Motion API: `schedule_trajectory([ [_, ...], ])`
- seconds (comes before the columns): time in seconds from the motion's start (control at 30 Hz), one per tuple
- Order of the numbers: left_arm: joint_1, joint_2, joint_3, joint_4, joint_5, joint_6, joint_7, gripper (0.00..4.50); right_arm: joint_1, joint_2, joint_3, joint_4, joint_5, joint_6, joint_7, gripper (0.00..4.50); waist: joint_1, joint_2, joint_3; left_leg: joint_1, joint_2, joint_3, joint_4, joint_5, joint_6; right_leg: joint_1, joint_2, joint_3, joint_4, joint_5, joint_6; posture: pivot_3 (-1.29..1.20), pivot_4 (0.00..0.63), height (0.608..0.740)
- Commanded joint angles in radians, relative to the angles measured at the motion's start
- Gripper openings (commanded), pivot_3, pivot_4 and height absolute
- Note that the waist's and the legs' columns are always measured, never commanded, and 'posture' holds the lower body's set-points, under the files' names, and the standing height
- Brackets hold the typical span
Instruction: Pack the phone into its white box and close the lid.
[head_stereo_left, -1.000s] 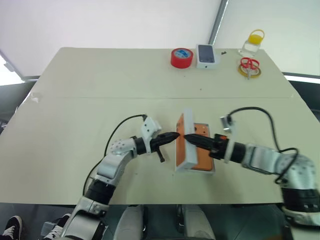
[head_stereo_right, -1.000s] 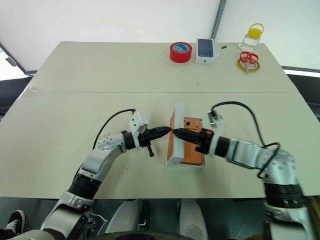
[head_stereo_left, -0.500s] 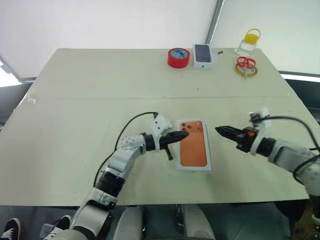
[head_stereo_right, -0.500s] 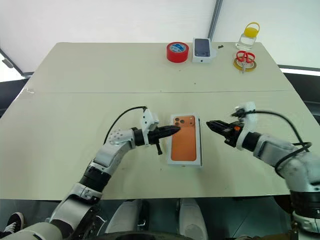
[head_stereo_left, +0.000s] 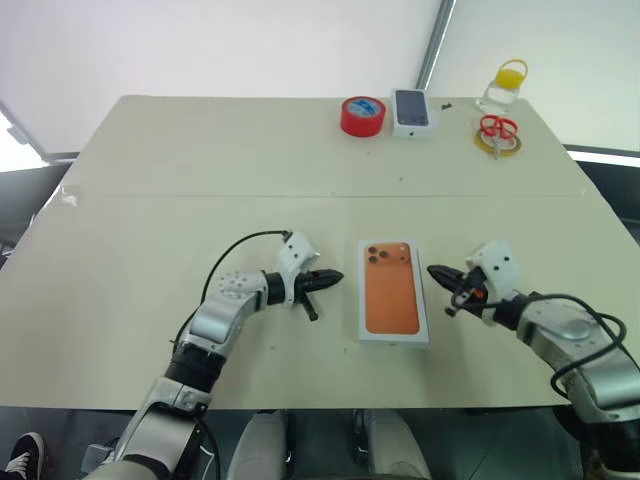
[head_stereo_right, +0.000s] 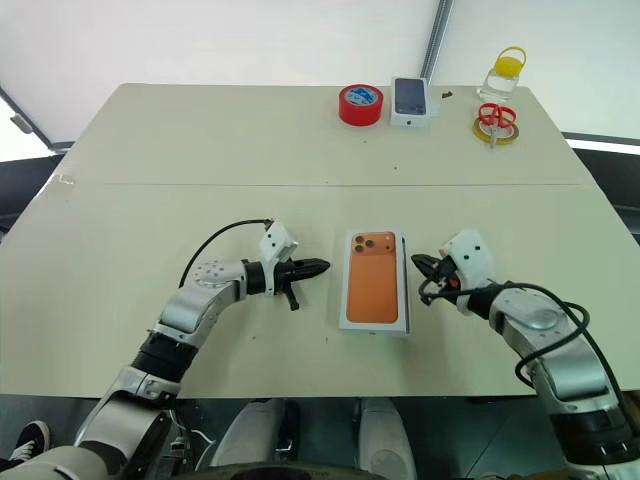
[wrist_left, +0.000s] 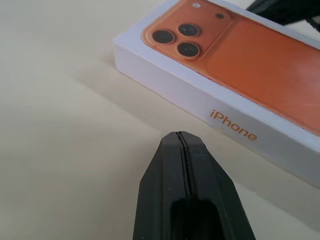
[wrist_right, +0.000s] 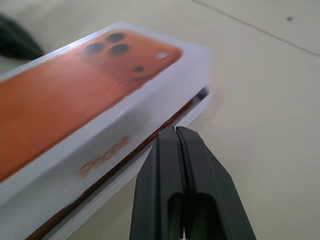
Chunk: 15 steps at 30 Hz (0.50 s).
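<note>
On the wide beige table (head_stereo_left: 200, 160), the white cardboard lid printed with an orange phone picture (head_stereo_left: 392, 292) is seen lying over the shallow white box base (wrist_right: 197, 107), slightly raised on the right. The left gripper (head_stereo_left: 333, 277) and right gripper (head_stereo_left: 436, 272) are clenched empty on either side.

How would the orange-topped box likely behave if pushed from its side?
The box lies flat and low, so it would probably slide, not tip. Its lid sits slightly raised on one side, so a push may shift it.
</note>
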Motion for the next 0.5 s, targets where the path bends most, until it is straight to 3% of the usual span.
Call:
schedule_trajectory([
  [0.03,-0.028,-0.015,-0.061,-0.008,-0.021,0.084,-0.06,0.0,0.033,-0.03,-0.053,-0.076,-0.013,-0.029,0.054,0.03,-0.001,0.0,0.0,0.0,0.0,0.0,0.0,0.0,0.0,0.0,0.0,0.0,0.0,0.0,0.0,0.0,0.15,0.74],
  [0.5,-0.097,-0.086,-0.016,-0.037,-0.05,0.112,-0.052,0.0,0.059,-0.012,-0.08,-0.111,-0.032,0.004,0.105,0.03,-0.001,0.0,0.0,0.0,0.0,0.0,0.0,0.0,0.0,0.0,0.0,0.0,0.0,0.0,0.0,0.0,0.15,0.74],
])
